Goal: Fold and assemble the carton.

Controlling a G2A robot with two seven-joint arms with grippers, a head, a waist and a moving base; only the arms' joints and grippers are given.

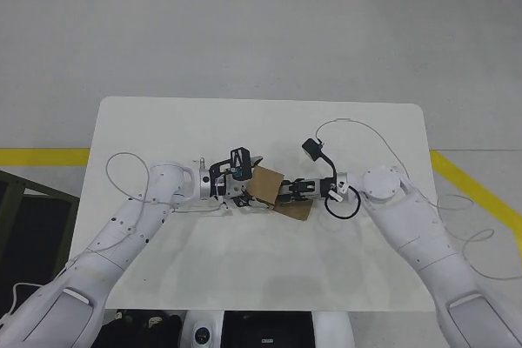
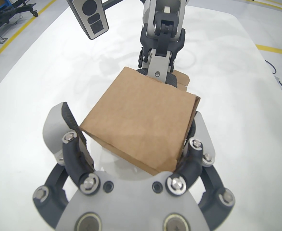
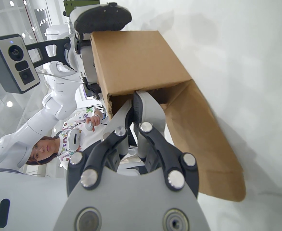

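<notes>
A brown carton (image 1: 265,183) is held up over the middle of the white table (image 1: 261,117), tilted, between both arms. My left gripper (image 2: 131,111) straddles its near end, one finger against each side wall, but is open, not shut on the carton (image 2: 143,102). From the opposite end my right gripper (image 3: 135,97) reaches into the carton's open mouth, shut, with both fingertips inside. A long flap (image 3: 203,145) hangs open from that mouth toward the table. In the top view the left gripper (image 1: 244,184) and right gripper (image 1: 283,189) face each other across the carton.
A thin white cable (image 1: 357,126) loops over the table's far right part, and another (image 1: 122,165) lies by the left arm. The table's front edge runs close to the robot. Yellow tape (image 1: 35,157) marks the floor on both sides.
</notes>
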